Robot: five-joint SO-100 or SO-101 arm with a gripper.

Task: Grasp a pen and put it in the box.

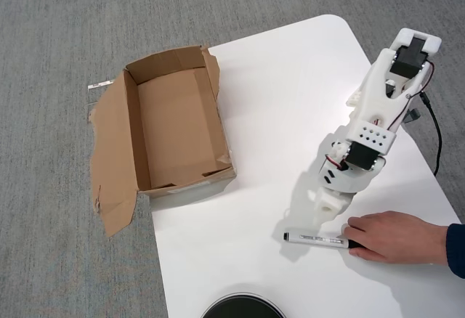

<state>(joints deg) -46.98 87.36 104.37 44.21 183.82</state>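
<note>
The pen [314, 239] lies flat on the white table [290, 78] near its front edge, white barrel pointing left. A person's hand [396, 237] rests at its dark cap end on the right. My gripper [322, 203] hangs just behind the pen, pointing down at the table, and holds nothing. Seen from above, its fingers blend into the white arm, so I cannot tell how far apart they are. The box [178, 125] stands open and empty at the table's left edge, well to the left of the gripper.
A torn flap of the box [112, 165] hangs out over the grey carpet. A black round object [243, 307] pokes in at the bottom edge. A black cable [436, 136] runs down the table's right side beside the arm base [410, 49].
</note>
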